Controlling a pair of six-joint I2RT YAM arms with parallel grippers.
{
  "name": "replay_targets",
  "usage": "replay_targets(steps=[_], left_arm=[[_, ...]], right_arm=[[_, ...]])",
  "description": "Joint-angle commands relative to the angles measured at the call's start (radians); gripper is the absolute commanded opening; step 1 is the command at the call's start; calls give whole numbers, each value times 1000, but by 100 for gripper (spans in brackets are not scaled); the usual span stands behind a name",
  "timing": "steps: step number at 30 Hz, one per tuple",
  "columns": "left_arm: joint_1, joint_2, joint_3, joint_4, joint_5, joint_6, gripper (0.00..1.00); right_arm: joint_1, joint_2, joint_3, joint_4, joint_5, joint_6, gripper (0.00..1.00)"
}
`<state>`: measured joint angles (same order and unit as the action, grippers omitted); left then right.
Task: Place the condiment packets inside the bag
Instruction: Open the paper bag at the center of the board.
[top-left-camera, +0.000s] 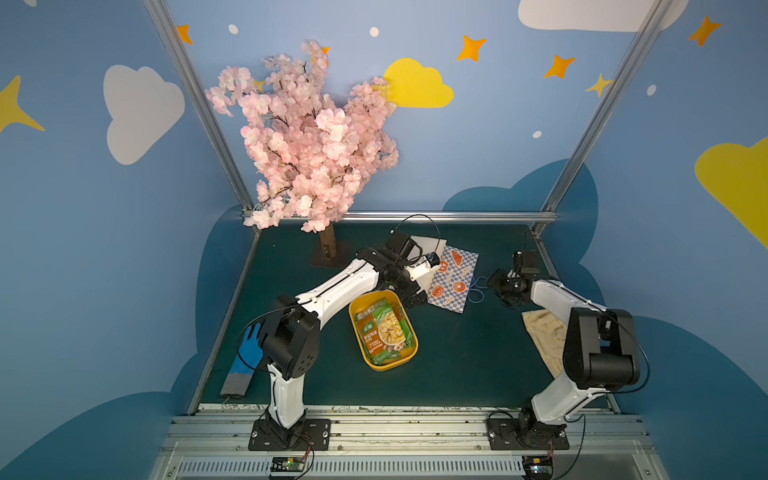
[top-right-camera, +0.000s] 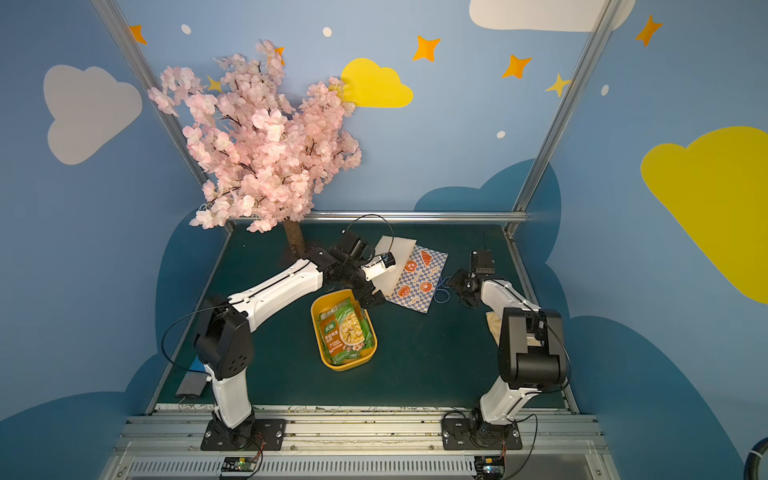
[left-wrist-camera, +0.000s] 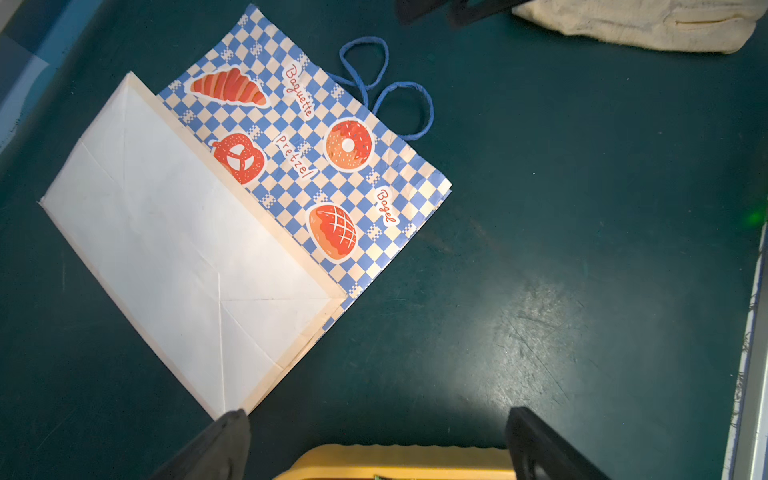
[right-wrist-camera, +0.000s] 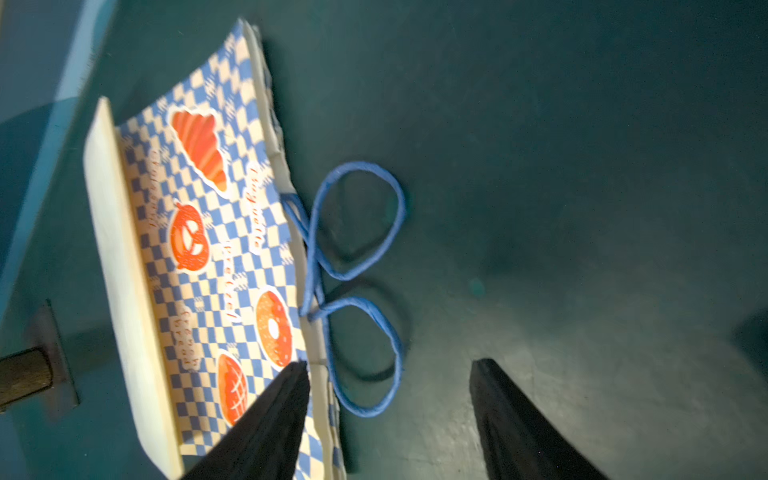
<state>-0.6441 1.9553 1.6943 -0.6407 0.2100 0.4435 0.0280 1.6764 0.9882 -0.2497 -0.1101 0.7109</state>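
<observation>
The bag (top-left-camera: 455, 282) (top-right-camera: 419, 282) lies flat and folded on the green table, checkered side up, with its cream bottom flap (left-wrist-camera: 174, 232) folded over. Its blue string handles (left-wrist-camera: 431, 112) rest on the mat beside its mouth. Several green condiment packets (top-left-camera: 384, 330) (top-right-camera: 345, 332) are stacked in a yellow tray (top-left-camera: 390, 366). My left gripper (left-wrist-camera: 378, 415) (top-left-camera: 413, 300) hangs open between the tray's far end and the bag's near corner, holding nothing. My right gripper (right-wrist-camera: 390, 368) (top-left-camera: 498, 291) is open by the handles, both fingers clear of the bag, nothing gripped.
A pink blossom tree (top-left-camera: 307, 137) stands at the back left on a dark base. A blue glove (top-left-camera: 245, 357) lies at the left edge. A cream cloth (top-left-camera: 544, 332) (left-wrist-camera: 644, 20) lies under the right arm. Metal frame rails border the table.
</observation>
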Motion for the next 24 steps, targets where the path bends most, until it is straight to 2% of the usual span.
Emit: replay_targets(steps=[1,4,7,11,16,24], left_arm=[[-5,65,84,-46,-47,-12,100],[-13,154,188,-95,-82,-15,100],[-13,195,257,-146,-77,-16,100],[-14,191,261,-160,-95,-9,100],[-13,172,245,-169,-116,2,100],[-12,124,201,-169,-96,-5,100]], right_arm=[[1,-31,-63,31,-49,3,62],[2,-46,-125,112,-110,28,55],[5,-7,-134,165,-175,47,54],[3,62,-140,246,-253,85,50],[2,102,-144,315,-266,111,43],[1,132,-136,401,-292,151,12]])
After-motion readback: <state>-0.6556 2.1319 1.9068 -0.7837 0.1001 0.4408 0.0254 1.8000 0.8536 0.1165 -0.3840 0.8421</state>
